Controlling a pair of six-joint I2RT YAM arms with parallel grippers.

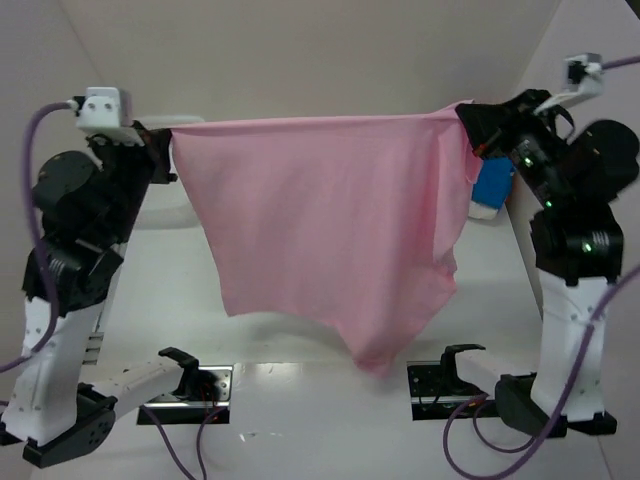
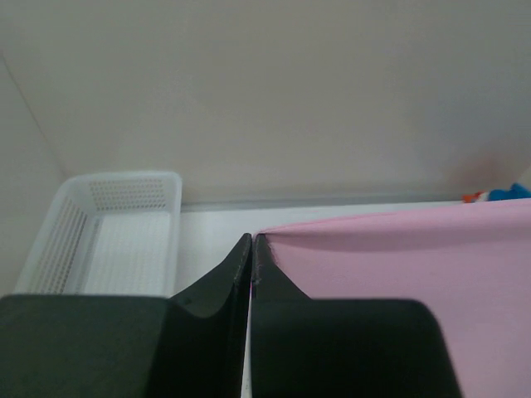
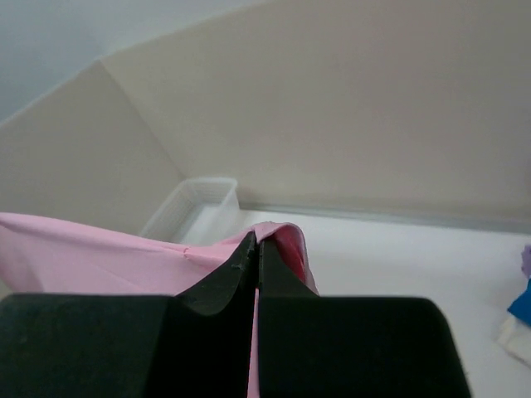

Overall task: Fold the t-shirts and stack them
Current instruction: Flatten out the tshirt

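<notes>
A light pink t-shirt (image 1: 320, 225) hangs stretched in the air between both arms, its lower edge dangling just above the table. My left gripper (image 1: 165, 150) is shut on its upper left corner; in the left wrist view the pink t-shirt (image 2: 398, 257) runs off to the right from the left gripper (image 2: 252, 242). My right gripper (image 1: 470, 118) is shut on the upper right corner; in the right wrist view the pink t-shirt (image 3: 99, 253) bunches around the right gripper (image 3: 255, 242). A bright blue t-shirt (image 1: 492, 185) lies behind the right arm, partly hidden.
A white mesh basket (image 2: 108, 236) stands at the back left of the table, seen also as the basket (image 3: 195, 207) in the right wrist view. Blue, white and lavender cloth (image 3: 521, 311) lies at the right edge. Two black stands (image 1: 445, 375) sit near the front.
</notes>
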